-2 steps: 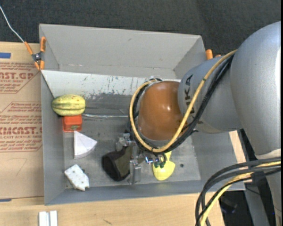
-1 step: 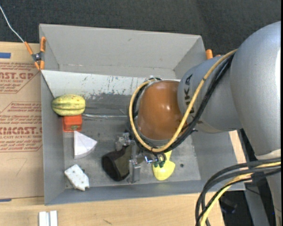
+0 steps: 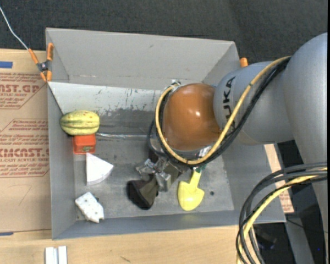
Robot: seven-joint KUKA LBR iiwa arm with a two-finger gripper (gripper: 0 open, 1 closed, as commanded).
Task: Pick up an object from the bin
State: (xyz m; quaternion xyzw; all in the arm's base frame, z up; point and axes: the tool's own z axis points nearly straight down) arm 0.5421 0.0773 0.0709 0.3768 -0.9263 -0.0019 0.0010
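– Dark brown lump (image 3: 138,194), that is the nearest thing: it lies right under the tip of the gripper (image 3: 157,175), a little to its left in the camera view and toward the near wall of the bin (image 3: 132,59).

– Does the gripper have it?

– I cannot tell. The tip is low in the bin and looks to meet the lump's upper end, but the wrist and its orange cover hide too much. I cannot make out how wide the gripper stands, nor whether anything is caught in it.

– What else is close?

– A yellow pear-shaped piece (image 3: 190,194) lies just beside the tip on the other side, apart from the lump. Well off to the left of the tip are a white wedge (image 3: 97,169) and a small white block (image 3: 89,207). Farther that way lie an orange block (image 3: 84,143) and a yellow-green gourd (image 3: 80,122).

– So how far along is the pick?

– Early to middling, I judge. The gripper is down among the things, and the lump rests on the bin floor, not yet lifted. What remains is a sure grasp and carrying it up clear of the walls.
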